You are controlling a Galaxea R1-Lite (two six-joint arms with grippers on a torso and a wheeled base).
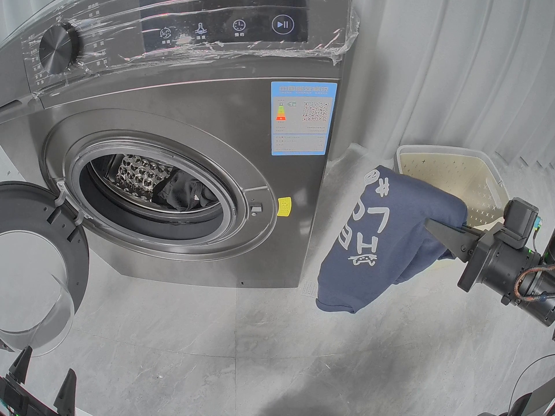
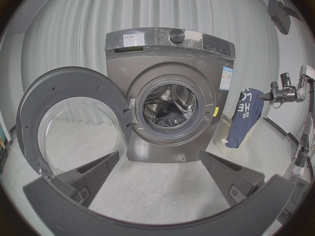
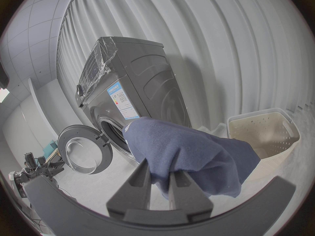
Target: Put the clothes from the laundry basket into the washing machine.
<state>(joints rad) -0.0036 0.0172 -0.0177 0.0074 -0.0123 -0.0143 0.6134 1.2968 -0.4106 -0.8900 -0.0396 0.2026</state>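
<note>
Right hand (image 1: 438, 226) clamped on navy shirt (image 1: 381, 232) hanging from it beside laundry basket (image 1: 457, 152); left hand (image 1: 46, 368) apart.

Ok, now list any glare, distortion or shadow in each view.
Head view: glare streaks on the plastic wrap over the washing machine. Left wrist view: fisheye bows the curtain, corners black. Right wrist view: same bowing; the machine leans, its shadow on the curtain.

door (image 1: 34, 209) swung wide left | drum mouth (image 1: 153, 189) open, dark garment (image 1: 182, 195) low inside | open floor (image 1: 260, 330) from laundry basket (image 1: 445, 151) to washing machine (image 1: 231, 105)
</note>
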